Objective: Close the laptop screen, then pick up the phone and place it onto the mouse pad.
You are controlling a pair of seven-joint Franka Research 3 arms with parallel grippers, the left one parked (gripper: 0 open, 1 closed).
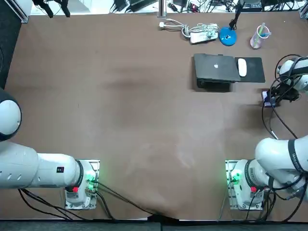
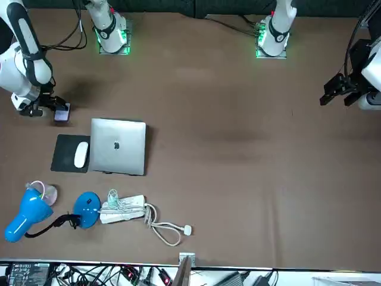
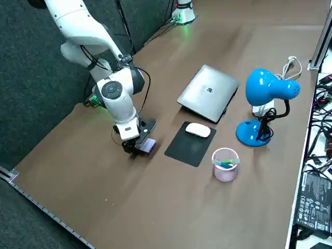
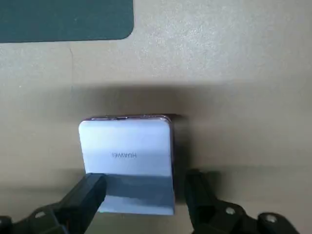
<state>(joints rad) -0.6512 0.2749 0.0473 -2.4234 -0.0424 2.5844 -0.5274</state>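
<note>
The silver laptop [image 1: 216, 67] lies with its lid down, and beside it is the dark mouse pad [image 1: 255, 73] with a white mouse [image 1: 242, 67] on it. The phone [image 4: 126, 156] is pale and lies back side up, just off the pad's corner [image 4: 63, 19]. It casts a shadow on the brown table. My right gripper [image 4: 141, 195] is low at the table's right edge, and its two fingers sit open around the phone. From the side view the phone [image 3: 148, 146] juts from the gripper [image 3: 136, 147] toward the mouse pad [image 3: 187, 145].
A blue desk lamp [image 3: 267, 98] and a clear cup with pens [image 3: 225, 164] stand beyond the pad. A white power strip with a coiled cord [image 1: 199, 33] lies behind the laptop. Cables trail along the right arm [image 1: 274, 120].
</note>
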